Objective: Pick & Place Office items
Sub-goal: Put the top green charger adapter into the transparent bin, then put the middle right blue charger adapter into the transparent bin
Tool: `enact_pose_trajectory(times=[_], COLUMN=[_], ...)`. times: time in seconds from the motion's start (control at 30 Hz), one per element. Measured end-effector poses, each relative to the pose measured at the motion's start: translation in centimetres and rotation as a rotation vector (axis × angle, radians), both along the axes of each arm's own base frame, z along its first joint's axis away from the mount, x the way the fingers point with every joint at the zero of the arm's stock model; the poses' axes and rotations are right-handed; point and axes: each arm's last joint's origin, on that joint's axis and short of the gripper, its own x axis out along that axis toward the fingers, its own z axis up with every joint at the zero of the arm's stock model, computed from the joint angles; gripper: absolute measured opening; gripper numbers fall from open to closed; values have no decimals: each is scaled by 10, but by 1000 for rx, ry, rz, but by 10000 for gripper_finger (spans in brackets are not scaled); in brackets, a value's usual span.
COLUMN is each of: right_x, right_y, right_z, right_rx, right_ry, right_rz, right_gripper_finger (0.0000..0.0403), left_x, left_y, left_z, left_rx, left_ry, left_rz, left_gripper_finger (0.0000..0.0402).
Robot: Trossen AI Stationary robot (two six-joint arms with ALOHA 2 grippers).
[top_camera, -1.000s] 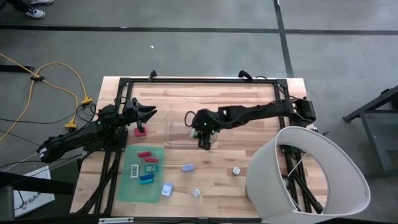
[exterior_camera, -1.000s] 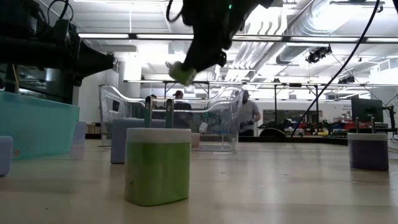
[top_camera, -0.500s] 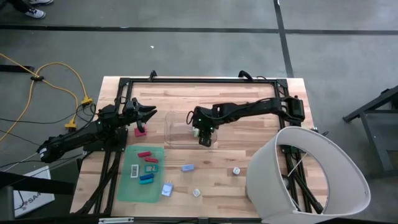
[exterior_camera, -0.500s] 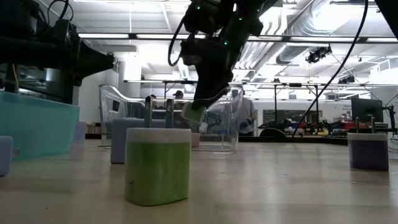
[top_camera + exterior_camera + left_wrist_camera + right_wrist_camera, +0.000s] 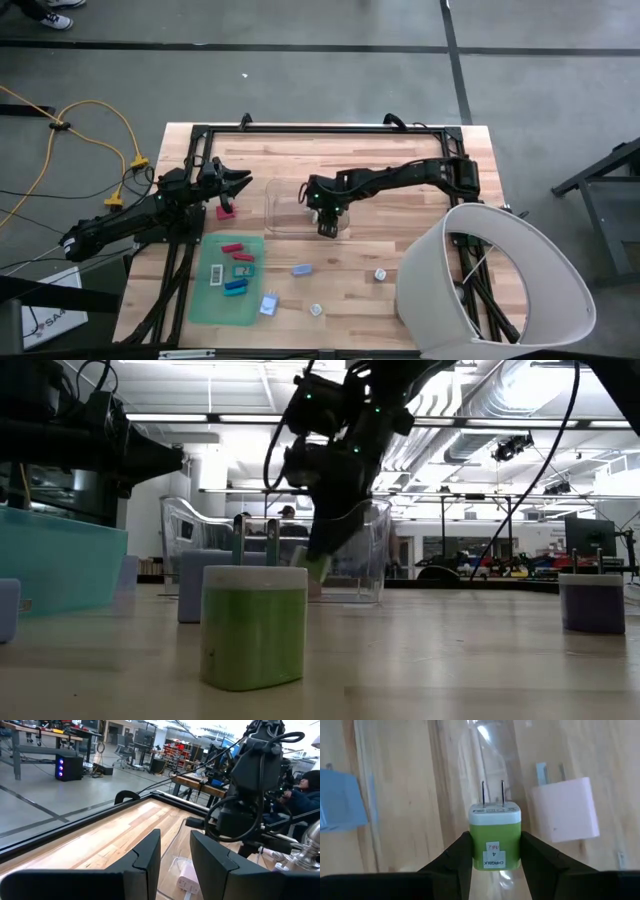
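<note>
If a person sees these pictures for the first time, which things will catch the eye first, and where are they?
The right gripper grips a green charger with a white top, prongs forward, above the clear bin near the table's middle; a pale pink charger lies inside it. The left gripper waits at the table's left side by a pink piece. Small colourful pieces lie on the green mat at the front left.
</note>
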Motion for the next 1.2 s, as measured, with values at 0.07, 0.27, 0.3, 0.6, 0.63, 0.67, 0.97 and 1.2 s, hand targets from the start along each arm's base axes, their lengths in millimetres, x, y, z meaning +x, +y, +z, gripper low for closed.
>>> enact_pose_trajectory(times=[0.07, 0.27, 0.3, 0.6, 0.63, 0.67, 0.97, 1.2], right_x=[1, 3, 3, 3, 3, 3, 11, 24], right_y=[0, 0, 0, 0, 0, 0, -2, 12], right_z=[2, 2, 2, 2, 2, 2, 15, 55], right_rx=[-4, -8, -7, -15, -15, -15, -61, -196], right_ry=[-1, -8, -7, -7, -7, -6, -72, -138], right_rz=[8, 19, 19, 16, 16, 16, 29, 103], right_gripper_finger=[130, 135, 139, 175, 176, 176, 172, 171], left_x=[0, 0, 0, 0, 0, 0, 0, 0], left_y=[0, 0, 0, 0, 0, 0, 0, 0], left_z=[0, 0, 0, 0, 0, 0, 0, 0], left_rx=[0, 0, 0, 0, 0, 0, 0, 0], left_ry=[0, 0, 0, 0, 0, 0, 0, 0], left_rz=[1, 0, 0, 0, 0, 0, 0, 0], left_gripper_finger=[102, 102, 102, 102, 102, 102, 102, 102])
